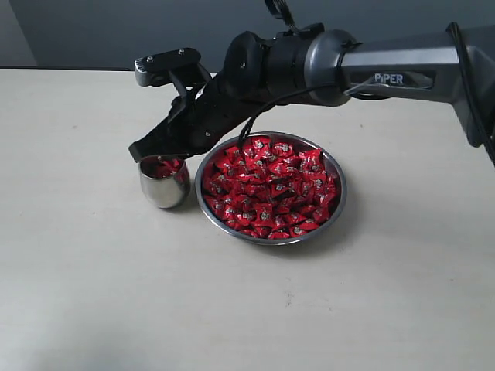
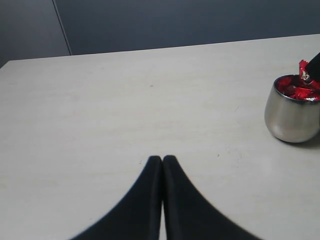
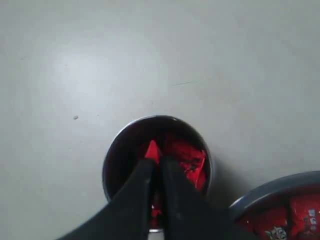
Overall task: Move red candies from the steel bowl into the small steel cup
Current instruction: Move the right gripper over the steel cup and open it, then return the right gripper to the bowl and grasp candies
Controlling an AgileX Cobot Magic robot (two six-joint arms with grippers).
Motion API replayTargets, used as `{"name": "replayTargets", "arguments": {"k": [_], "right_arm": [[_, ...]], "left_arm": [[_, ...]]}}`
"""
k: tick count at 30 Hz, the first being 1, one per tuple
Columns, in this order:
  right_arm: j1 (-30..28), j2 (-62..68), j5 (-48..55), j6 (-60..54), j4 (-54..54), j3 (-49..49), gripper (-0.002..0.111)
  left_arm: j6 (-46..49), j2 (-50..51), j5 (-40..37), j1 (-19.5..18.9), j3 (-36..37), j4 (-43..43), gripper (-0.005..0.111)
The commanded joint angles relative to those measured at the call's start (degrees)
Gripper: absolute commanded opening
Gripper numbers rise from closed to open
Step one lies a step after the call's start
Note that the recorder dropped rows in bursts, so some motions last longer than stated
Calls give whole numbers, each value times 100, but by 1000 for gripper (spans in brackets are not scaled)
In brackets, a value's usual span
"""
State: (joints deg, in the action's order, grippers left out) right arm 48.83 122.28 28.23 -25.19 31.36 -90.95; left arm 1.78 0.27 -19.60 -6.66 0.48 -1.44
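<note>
The steel bowl (image 1: 341, 202) sits mid-table, heaped with red candies (image 1: 271, 189). Just left of it stands the small steel cup (image 1: 164, 189), holding a few red candies (image 3: 192, 157). My right gripper (image 1: 145, 154) reaches across the bowl and hovers right over the cup's mouth, shut on one red candy (image 3: 152, 150) whose corner pokes out past the fingertips. From the left wrist view the cup (image 2: 290, 117) shows at the far right, with the held candy (image 2: 303, 70) above its rim. My left gripper (image 2: 162, 159) is shut and empty over bare table, outside the exterior view.
The beige table (image 1: 93, 294) stretches around the bowl and cup. The right arm's dark body (image 1: 309, 66) spans above the back of the bowl. A dark wall (image 2: 175, 20) runs behind the table's far edge.
</note>
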Motion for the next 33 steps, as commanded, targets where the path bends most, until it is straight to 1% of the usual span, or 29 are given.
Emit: {"name": "replayTargets", "arguments": {"k": [1, 4, 7, 9, 11, 14, 16, 20, 23, 28, 33], "right_arm": [[-1, 31, 67, -119, -2, -136, 33], [-22, -68, 163, -119, -61, -136, 52], [-36, -279, 331, 5, -442, -136, 49], [-63, -488, 381, 340, -814, -136, 47], [-163, -662, 588, 574, -1094, -136, 47], [-384, -826, 1108, 1331, -2037, -136, 47], [-597, -906, 1334, 1591, -2354, 67, 47], [-841, -950, 1112, 1606, -2432, 746, 47], [-867, -939, 798, 1606, -2476, 1164, 47], [-879, -852, 823, 1618, -2811, 1373, 47], [-879, -777, 868, 1618, -2833, 1468, 47]], "left_arm": [[-9, -27, 31, 46, -48, -11, 0], [-9, -27, 31, 46, -48, -11, 0], [-9, -27, 31, 46, -48, -11, 0], [-9, -27, 31, 46, -48, -11, 0], [-9, -27, 31, 46, -48, -11, 0], [-9, -27, 31, 46, -48, -11, 0], [-9, -27, 31, 46, -48, -11, 0], [-9, -27, 31, 46, -48, -11, 0], [-9, -27, 31, 46, -48, -11, 0], [-9, -27, 31, 46, -48, -11, 0], [-9, -27, 31, 46, -48, -11, 0]]}}
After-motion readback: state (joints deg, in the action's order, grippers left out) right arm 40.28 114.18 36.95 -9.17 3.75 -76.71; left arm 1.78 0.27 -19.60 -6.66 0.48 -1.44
